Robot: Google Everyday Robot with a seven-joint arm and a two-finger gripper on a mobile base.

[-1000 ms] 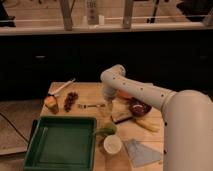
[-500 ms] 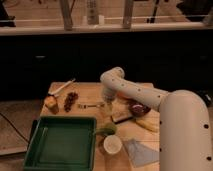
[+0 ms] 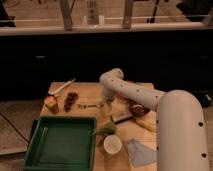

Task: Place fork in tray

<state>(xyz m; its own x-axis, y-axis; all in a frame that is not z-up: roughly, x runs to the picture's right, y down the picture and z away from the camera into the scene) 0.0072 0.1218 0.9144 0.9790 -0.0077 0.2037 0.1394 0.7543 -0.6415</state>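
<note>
Fork (image 3: 86, 106) lies flat on the wooden table (image 3: 90, 89), outside the green tray (image 3: 65, 145) and a little beyond its far rim. My gripper (image 3: 105, 109) hangs low over the table, just beside the fork on the right in my view. Whether it is spread or closed I cannot tell. A white cup (image 3: 112, 145) stands by the tray's right rim.

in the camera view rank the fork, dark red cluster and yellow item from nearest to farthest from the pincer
The pincer hangs over the middle of the table.
1. fork, just image-left of it.
2. dark red cluster, further left.
3. yellow item, near the table's left edge.
</note>
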